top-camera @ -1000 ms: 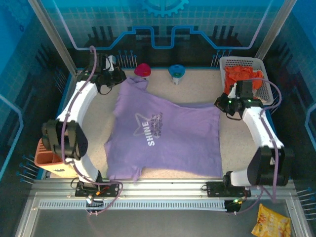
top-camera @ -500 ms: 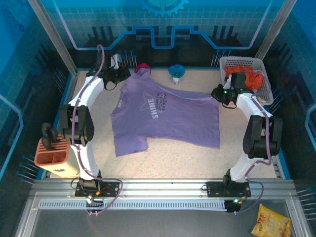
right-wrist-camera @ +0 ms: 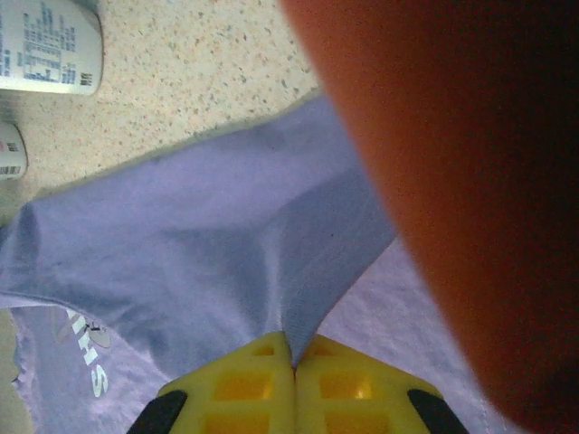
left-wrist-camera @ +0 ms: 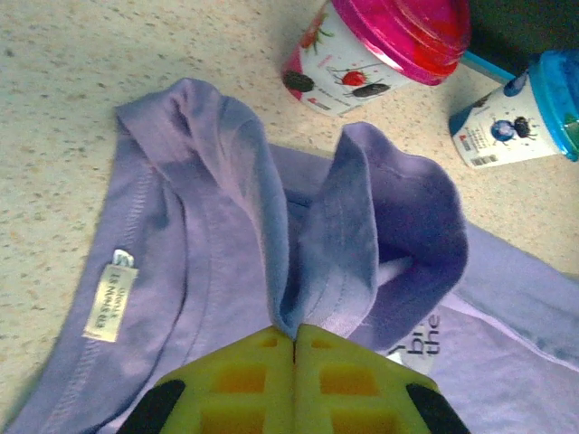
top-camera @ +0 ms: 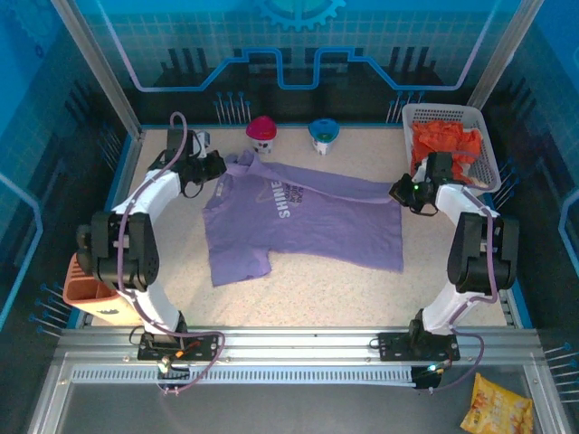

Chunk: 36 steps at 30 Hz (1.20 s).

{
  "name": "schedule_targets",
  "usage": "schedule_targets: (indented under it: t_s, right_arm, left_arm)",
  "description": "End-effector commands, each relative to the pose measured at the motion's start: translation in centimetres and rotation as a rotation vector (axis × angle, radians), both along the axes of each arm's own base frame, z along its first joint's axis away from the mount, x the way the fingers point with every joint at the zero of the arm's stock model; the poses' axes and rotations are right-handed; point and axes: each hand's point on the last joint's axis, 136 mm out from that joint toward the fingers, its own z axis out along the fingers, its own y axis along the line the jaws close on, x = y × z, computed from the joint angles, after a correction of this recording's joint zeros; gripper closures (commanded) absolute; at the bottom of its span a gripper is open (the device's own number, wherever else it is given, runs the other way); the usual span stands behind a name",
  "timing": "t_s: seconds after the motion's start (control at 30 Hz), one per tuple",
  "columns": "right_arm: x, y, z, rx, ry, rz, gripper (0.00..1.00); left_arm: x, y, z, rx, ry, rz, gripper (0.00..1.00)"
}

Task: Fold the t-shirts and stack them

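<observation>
Because each arm has hold of one far corner, the purple t-shirt (top-camera: 298,221) lies spread across the middle of the table (top-camera: 308,289) with its far edge drawn taut between them, which looks like the start of a fold toward the near side. The left claw (left-wrist-camera: 295,336) is pressed together on a ridge of cloth just beside the collar, whose white label shows to the left of the pinch. The cloth rises into the yellow pads and loops over in a soft hood. The right claw (right-wrist-camera: 291,348) is likewise closed on a peak of purple cloth at the far right corner, the fabric fanning away from the pads toward the left.

Seen from above, the shirt's body runs near and inward from both claws, so each sits at the shirt's far edge, not over it. Its printed front faces up, and a strip along the far edge already looks doubled over. Holding both corners at once should keep that edge straight when it is carried over.

The orange shirts (top-camera: 448,140) sit bunched in the white basket (top-camera: 434,110) at the far right, just beyond the right claw. Two lidded cups (top-camera: 261,128) stand along the far edge.
</observation>
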Motion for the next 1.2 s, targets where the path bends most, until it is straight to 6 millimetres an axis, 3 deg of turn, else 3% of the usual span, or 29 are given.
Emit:
schedule_targets:
  t_s: [0.0,0.2,0.57,0.73,0.8,0.87,0.97,1.07,1.17]
  right_arm:
    - [-0.9,-1.2,0.3,-0.003,0.007,-0.029,1.00]
    - [-1.9,-1.4,-0.9,-0.014,0.051,-0.037,1.00]
    - [-2.5,-1.4,-2.5,-0.016,0.098,-0.036,1.00]
    - [-2.8,-1.9,-3.4,-0.040,0.145,-0.049,1.00]
    - [-2.8,-1.9,-3.5,-0.045,0.146,-0.047,0.99]
    - [-2.7,-1.6,-3.4,-0.028,0.139,-0.032,0.91]
    - [-2.9,-1.1,-2.9,-0.027,0.127,-0.009,0.70]
    - [-3.2,-0.1,-1.5,-0.002,0.084,0.025,0.45]
    - [-3.7,0.7,0.0,-0.007,0.055,0.059,0.32]
  left_arm:
    - [-0.3,1.3,1.9,0.065,-0.092,0.038,1.00]
    - [-2.8,1.1,2.2,0.065,-0.128,0.049,1.00]
    - [-4.9,1.1,-2.6,0.132,-0.039,0.049,0.99]
    - [-5.3,1.2,-4.3,0.163,0.002,0.051,0.91]
    - [-5.6,1.3,-5.1,0.175,0.033,0.055,0.83]
    - [-6.1,1.8,-6.0,0.198,0.083,0.073,0.71]
    - [-7.2,2.8,-7.1,0.228,0.162,0.130,0.34]
    - [-7.8,2.8,-6.9,0.203,0.189,0.151,0.30]
    - [-7.3,0.6,-5.1,0.149,0.151,0.101,0.34]
